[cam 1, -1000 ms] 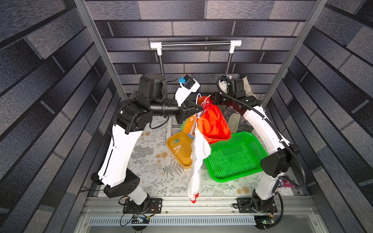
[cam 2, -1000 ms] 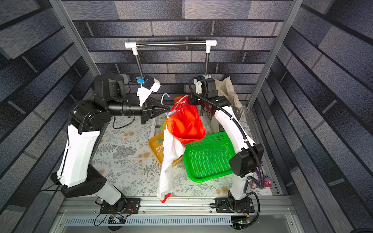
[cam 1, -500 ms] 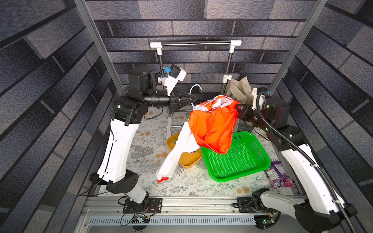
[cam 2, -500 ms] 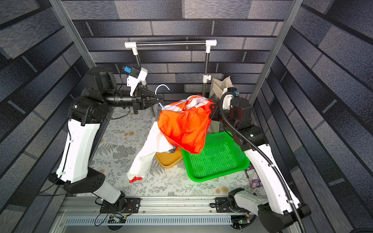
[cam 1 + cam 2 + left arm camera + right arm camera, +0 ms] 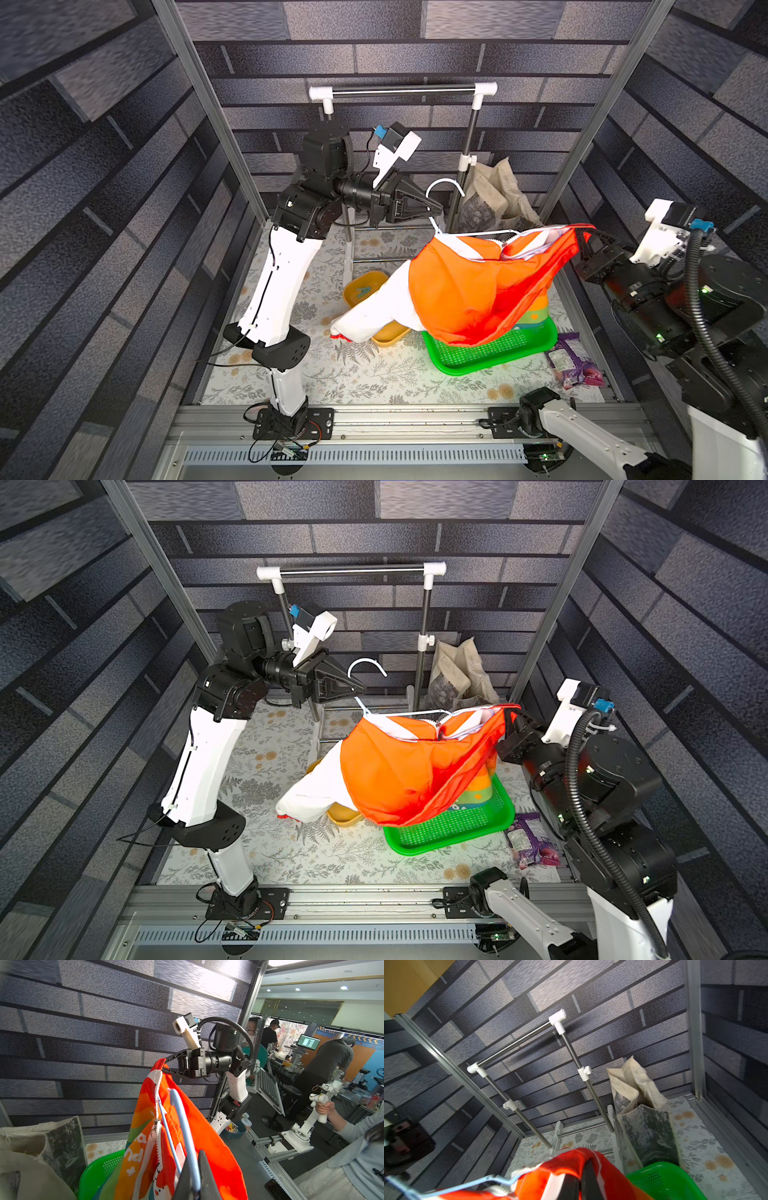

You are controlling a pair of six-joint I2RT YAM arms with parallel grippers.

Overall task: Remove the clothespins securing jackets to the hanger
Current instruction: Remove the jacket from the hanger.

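While the left hand (image 5: 437,209) is clamping shut on the neck of the hanger (image 5: 444,180) just under its hook, the right hand (image 5: 582,244) is pinching together on the far edge of the jackets (image 5: 465,291). The orange cloth is hanging stretched between them above the green basket (image 5: 490,358). This is looking like spreading the garment to expose the clothespins. None is showing on the wire in any view, though a small teal piece (image 5: 365,291) is lying in the yellow bowl (image 5: 351,282) and may be one. Doing this well is going to call for gentle, even tension, so the thin wire is not twisting in the left grip. The fern-printed surface (image 5: 374,382) is also carrying a purple packet (image 5: 573,365), the steel rack (image 5: 403,91) and a beige tote bag (image 5: 494,195) at the back. Dark brick-patterned walls are enclosing it, and the left wrist view is showing people working at benches beyond.
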